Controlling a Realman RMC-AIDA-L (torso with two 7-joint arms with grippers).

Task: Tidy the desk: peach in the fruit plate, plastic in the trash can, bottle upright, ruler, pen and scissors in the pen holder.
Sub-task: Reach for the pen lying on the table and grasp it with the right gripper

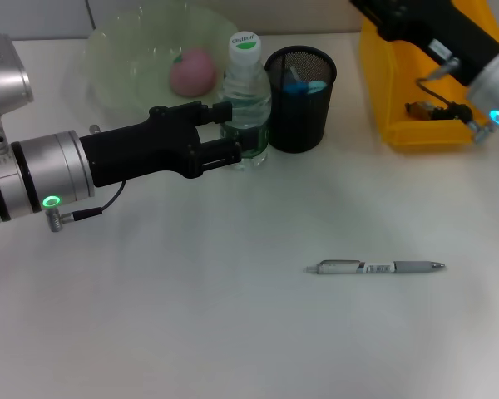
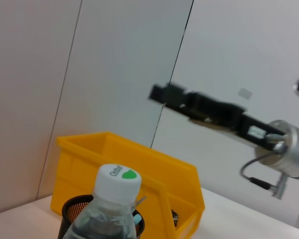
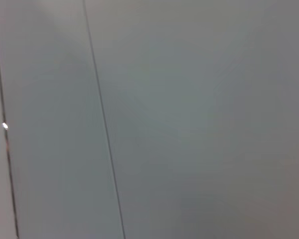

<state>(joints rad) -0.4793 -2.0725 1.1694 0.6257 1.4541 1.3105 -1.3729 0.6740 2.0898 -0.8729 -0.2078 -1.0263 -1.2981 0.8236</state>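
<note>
My left gripper (image 1: 231, 133) reaches in level from the left with its two black fingers (image 1: 219, 152) close by the upright bottle (image 1: 247, 104), though I cannot tell whether they clamp it or not. The bottle stands touching the black mesh pen holder (image 1: 300, 100), with the peach (image 1: 192, 71) lying in the fruit plate (image 1: 116, 66) behind. The pen (image 1: 375, 267) lies flat on the desk (image 1: 191, 307) well apart from them, and my right arm (image 1: 449, 41) hangs over the yellow bin (image 1: 416, 100), its gripper in sight of my left wrist camera.
</note>
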